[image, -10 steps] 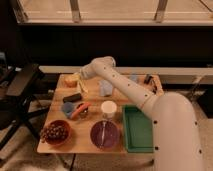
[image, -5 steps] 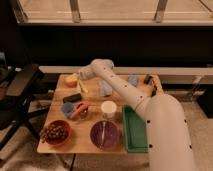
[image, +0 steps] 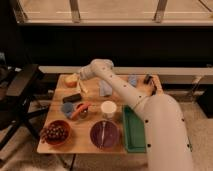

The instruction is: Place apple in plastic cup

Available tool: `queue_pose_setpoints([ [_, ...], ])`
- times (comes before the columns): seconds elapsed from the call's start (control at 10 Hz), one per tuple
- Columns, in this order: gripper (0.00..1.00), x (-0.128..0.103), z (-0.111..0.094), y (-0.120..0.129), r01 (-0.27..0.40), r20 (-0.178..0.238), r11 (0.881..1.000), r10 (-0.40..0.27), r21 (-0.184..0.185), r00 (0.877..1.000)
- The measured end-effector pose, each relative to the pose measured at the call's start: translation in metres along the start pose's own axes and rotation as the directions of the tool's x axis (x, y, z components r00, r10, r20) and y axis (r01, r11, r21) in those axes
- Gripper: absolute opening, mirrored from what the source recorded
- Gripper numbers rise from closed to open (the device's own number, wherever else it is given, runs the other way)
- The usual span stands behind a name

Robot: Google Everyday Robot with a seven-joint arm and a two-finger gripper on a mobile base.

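Observation:
The apple (image: 71, 80), small, round and orange-yellow, sits at the far left of the wooden table (image: 87, 145). My gripper (image: 81, 85) is at the end of the white arm, which reaches across from the right. It hangs just right of the apple, close to it or touching it. The plastic cup (image: 108, 109), white and upright, stands near the table's middle, to the right of and nearer than the gripper.
A blue bowl (image: 67, 108) has an orange-red item beside it. A brown bowl (image: 54, 134) holds grapes. A purple bowl (image: 104, 135) and a green tray (image: 134, 131) are at the front. Blue items (image: 103, 89) and a dark block (image: 71, 97) lie near the gripper.
The arm's elbow and forearm have moved only a little. The gripper has stayed by the apple at the table's far left.

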Motion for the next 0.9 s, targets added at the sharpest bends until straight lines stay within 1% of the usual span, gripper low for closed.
queue_pose_setpoints([
  [0.1, 0.73, 0.0006, 0.0042, -0.0016, 0.014, 0.000, 1.000, -0.014, 0.002, 1.000],
  [0.4, 0.73, 0.0002, 0.0021, 0.0018, 0.012, -0.003, 1.000, -0.012, -0.003, 1.000],
  [0.7, 0.73, 0.0001, 0.0031, -0.0004, 0.016, -0.002, 1.000, -0.016, 0.001, 1.000],
  [0.8, 0.73, -0.0003, 0.0019, -0.0013, 0.023, -0.002, 1.000, -0.023, 0.005, 1.000],
  [0.9, 0.73, -0.0023, -0.0048, -0.0050, 0.041, 0.001, 0.999, -0.041, 0.021, 0.999],
])
